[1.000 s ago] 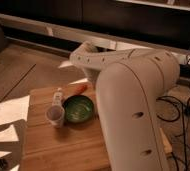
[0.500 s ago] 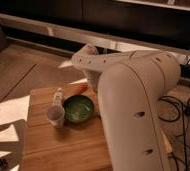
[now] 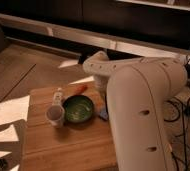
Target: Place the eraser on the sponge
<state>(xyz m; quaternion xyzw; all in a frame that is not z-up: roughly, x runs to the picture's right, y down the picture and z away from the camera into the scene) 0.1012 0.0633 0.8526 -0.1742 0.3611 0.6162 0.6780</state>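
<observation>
Mostly hidden by the white arm [image 3: 143, 115] at frame centre, the gripper [image 3: 102, 95] hung over the table [image 3: 68, 145]. Its grip could not be told. The sponge [image 3: 103, 114] lay just right of the green bowl [image 3: 78, 109].

Wooden desk [image 3: 68, 145]: planked, matt, grain visible. Robot arm [image 3: 143, 115]: smooth cream plastic shell with a slight sheen. The gripper is hidden behind it, finish not visible. Green bowl [image 3: 78, 109]: glossy inside. Cup [image 3: 55, 115]: pale, matt, material unclear. Sponge [image 3: 104, 114]: blue corner showing, dull, soft-looking.
</observation>
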